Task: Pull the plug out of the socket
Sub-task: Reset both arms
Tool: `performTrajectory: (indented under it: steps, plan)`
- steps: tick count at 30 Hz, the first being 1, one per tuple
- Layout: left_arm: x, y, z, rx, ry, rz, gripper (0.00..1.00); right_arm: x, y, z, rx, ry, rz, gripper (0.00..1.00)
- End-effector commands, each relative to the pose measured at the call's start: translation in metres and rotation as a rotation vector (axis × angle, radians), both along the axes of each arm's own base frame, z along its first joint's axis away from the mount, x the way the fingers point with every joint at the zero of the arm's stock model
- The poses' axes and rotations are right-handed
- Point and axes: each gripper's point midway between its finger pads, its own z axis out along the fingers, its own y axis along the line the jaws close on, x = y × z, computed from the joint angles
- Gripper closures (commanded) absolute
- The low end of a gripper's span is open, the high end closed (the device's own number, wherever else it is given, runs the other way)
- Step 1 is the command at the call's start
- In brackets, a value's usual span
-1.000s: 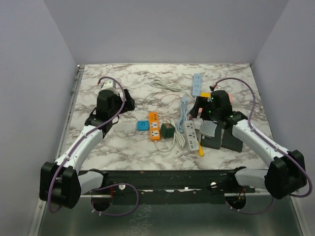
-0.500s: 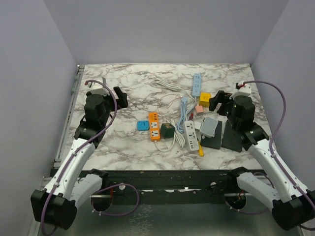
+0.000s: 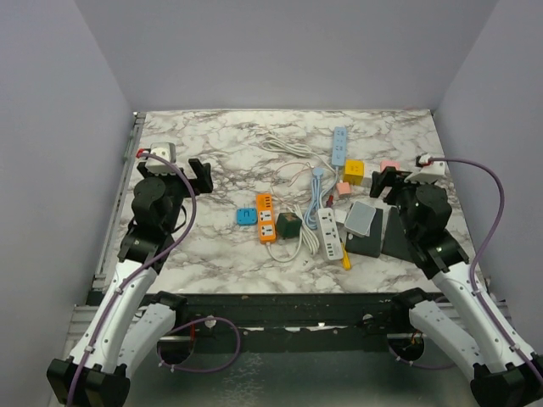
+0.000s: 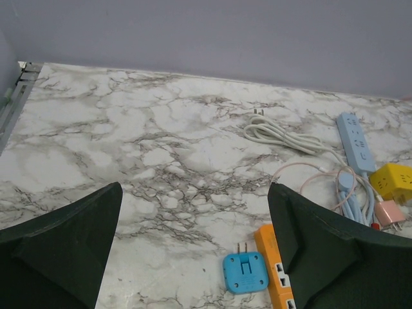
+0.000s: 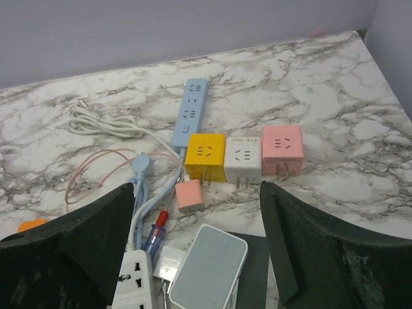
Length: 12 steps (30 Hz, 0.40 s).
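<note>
An orange socket strip (image 3: 266, 218) lies mid-table, with a dark green plug (image 3: 289, 224) against its right side; I cannot tell whether its pins are seated. The left wrist view shows only the strip's end (image 4: 273, 270), not the plug. My left gripper (image 3: 199, 174) hovers open to the left of the strip, nothing between its fingers (image 4: 193, 257). My right gripper (image 3: 386, 180) is open and empty at the right, above a flat grey box (image 5: 209, 267).
A blue adapter (image 4: 245, 272) lies left of the orange strip. Also there: a white power strip (image 3: 329, 234), a blue strip (image 3: 339, 146), a coiled white cord (image 4: 283, 132), yellow (image 5: 206, 156), white (image 5: 243, 158) and pink (image 5: 282, 148) cube adapters, a pink charger (image 5: 190, 196), a screwdriver (image 5: 156, 233) and black mats (image 3: 386, 233).
Both arms have moved up and outward. The right gripper has moved right but still partly hides the cluster of cube adapters in the top view; the left has swung left.
</note>
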Motion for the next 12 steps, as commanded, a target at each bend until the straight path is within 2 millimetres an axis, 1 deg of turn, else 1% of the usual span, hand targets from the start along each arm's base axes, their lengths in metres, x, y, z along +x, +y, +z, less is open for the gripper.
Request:
performTrajectory:
  steps: [1,12]
  plan:
    - [0.0018,0.0100,-0.0076,0.039,0.012,0.044,0.01,0.0009,-0.0090,0.0036,-0.026,-0.025,-0.040,0.17]
    - [0.0012,0.0117,-0.0082,0.039,0.014,0.053,0.01,0.0022,-0.0087,0.0050,-0.023,-0.023,-0.041,0.17]
